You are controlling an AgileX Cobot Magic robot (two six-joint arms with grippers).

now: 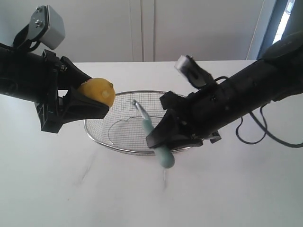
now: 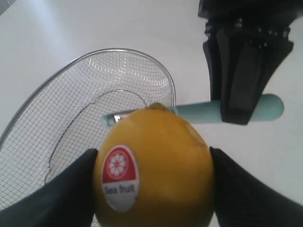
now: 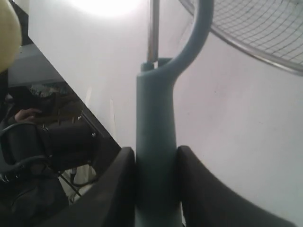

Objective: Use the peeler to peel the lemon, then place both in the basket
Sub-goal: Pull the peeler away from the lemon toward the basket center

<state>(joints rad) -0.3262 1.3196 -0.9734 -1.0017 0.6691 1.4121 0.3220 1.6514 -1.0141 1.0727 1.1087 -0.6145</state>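
Exterior view: the left arm reaches in level from the left, its left gripper (image 1: 98, 94) clamped on the lemon (image 1: 99, 90), held above the table (image 1: 57, 189) just beside the left rim of the basket (image 1: 118, 148). The right arm slants down from the right, its right gripper (image 1: 156, 125) gripping the peeler (image 1: 165, 158), blade end up towards the lemon

Left wrist view: black fingers (image 2: 61, 194) press both sides of the stickered lemon

Right wrist view: fingers (image 3: 113, 189) pinch the teal handle
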